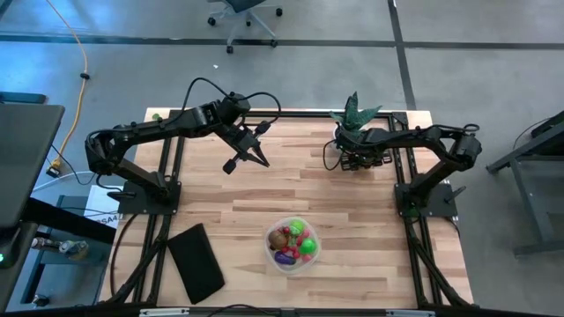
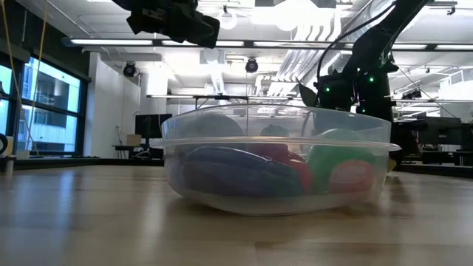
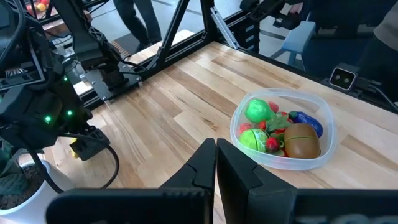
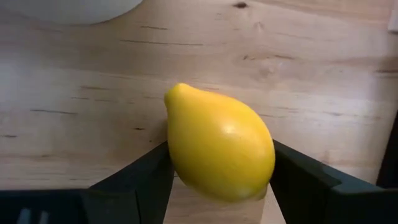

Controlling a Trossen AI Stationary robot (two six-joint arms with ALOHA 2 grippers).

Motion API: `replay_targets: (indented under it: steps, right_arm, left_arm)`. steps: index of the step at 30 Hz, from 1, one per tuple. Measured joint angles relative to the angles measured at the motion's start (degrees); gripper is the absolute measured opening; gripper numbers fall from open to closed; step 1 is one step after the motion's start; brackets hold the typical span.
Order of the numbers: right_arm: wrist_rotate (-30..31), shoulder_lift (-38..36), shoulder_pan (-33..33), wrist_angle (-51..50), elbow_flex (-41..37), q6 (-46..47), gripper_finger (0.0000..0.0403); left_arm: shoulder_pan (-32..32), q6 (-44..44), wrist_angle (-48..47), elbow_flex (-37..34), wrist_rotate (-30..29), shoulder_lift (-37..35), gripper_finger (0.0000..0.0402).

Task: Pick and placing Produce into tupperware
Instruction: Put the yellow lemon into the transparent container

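A yellow lemon (image 4: pixel 217 143) lies on the table's far right, beside the potted plant. My right gripper (image 4: pixel 221 171) points down over it, open, with one finger on each side of the lemon; in the high view this gripper (image 1: pixel 357 161) is at the plant's foot. The clear round tupperware (image 1: pixel 269 239) stands near the table's front middle and holds bright green (image 3: pixel 258 111), red, purple (image 3: pixel 309 119) and brown (image 3: pixel 301 140) produce. My left gripper (image 3: pixel 216 158) hangs shut and empty above the table's far middle (image 1: pixel 262 160). My right gripper comes at the lemon from above, its two fingers (image 4: pixel 146 177) standing close beside the lemon's two long sides (image 4: pixel 177 155). Whether they touch it I cannot tell. The lemon lies between them, its pointed end away from the wrist.
A spiky green plant in a white pot (image 1: pixel 355 113) stands right beside the right gripper at the far right. A flat black rectangle (image 1: pixel 196 261) lies at the near left. Bare wood stretches between the lemon and the tupperware (image 3: pixel 323 127).
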Motion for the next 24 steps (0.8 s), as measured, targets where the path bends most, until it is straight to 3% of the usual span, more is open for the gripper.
replay_targets:
  steps: [14, 24]
  right_arm:
    - [0.4, 0.0, -0.1, 0.9, -0.1, -7.7, 0.023]
    - [-0.2, 0.0, -0.1, 1.1, 0.1, -10.0, 0.0194]
  left_arm:
    - [0.0, -0.2, 0.0, 0.0, 0.0, 0.0, 0.0005]
    - [0.0, -1.0, 0.0, 0.0, 0.0, 0.0, 0.0005]
